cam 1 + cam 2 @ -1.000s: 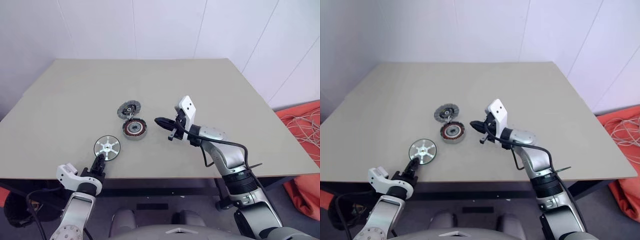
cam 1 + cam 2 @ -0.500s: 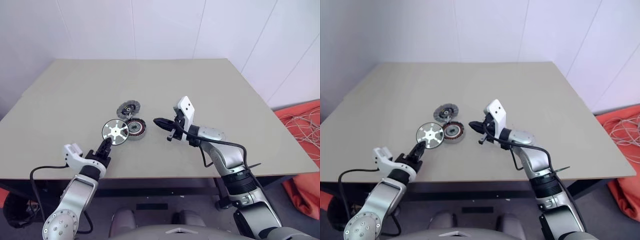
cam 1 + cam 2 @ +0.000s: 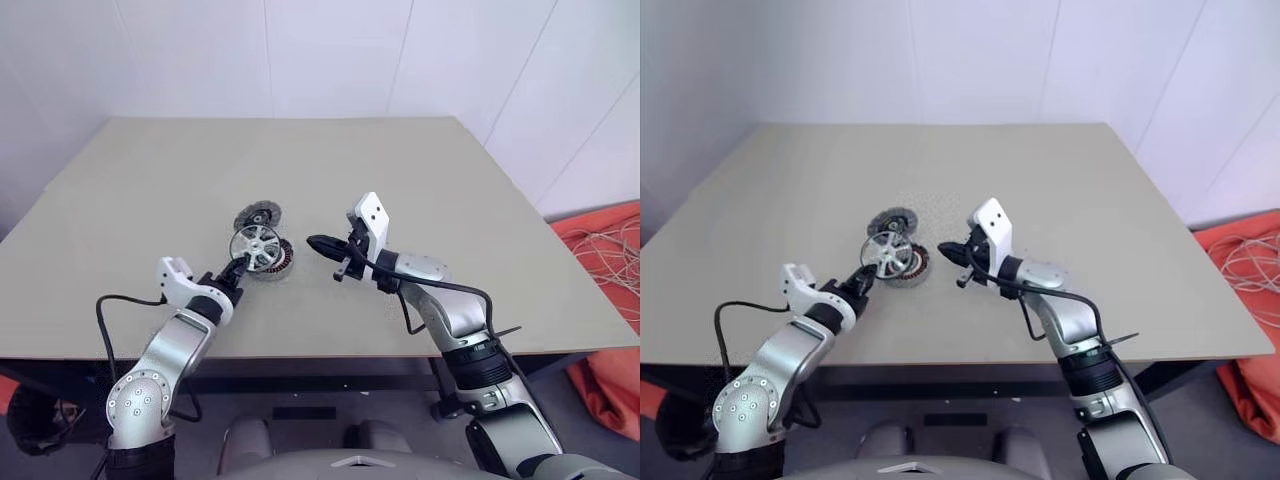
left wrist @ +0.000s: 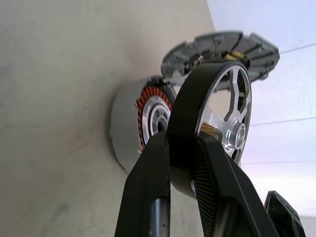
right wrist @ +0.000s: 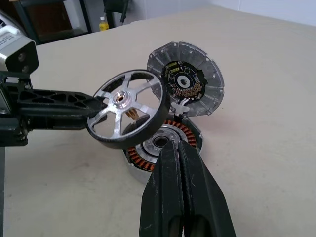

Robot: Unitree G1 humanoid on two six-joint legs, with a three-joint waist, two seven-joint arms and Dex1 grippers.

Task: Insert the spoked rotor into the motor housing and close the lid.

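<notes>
Left gripper (image 3: pixel 238 268), clamping the rotor (image 3: pixel 254 246), has carried it over the housing (image 3: pixel 272 262), seemingly tilted; insertion next; right gripper (image 3: pixel 317 242) pinched shut, empty.

Silver-grey metal arms with rounded, jointed segments; the left forearm's round joint cover is ringed with small dark screws; black cables loop loosely beside both arms; each wrist carries a white, boxy camera housing; the left gripper (image 3: pixel 238 266) and right gripper (image 3: pixel 316 242) each end in two slim black fingers
</notes>
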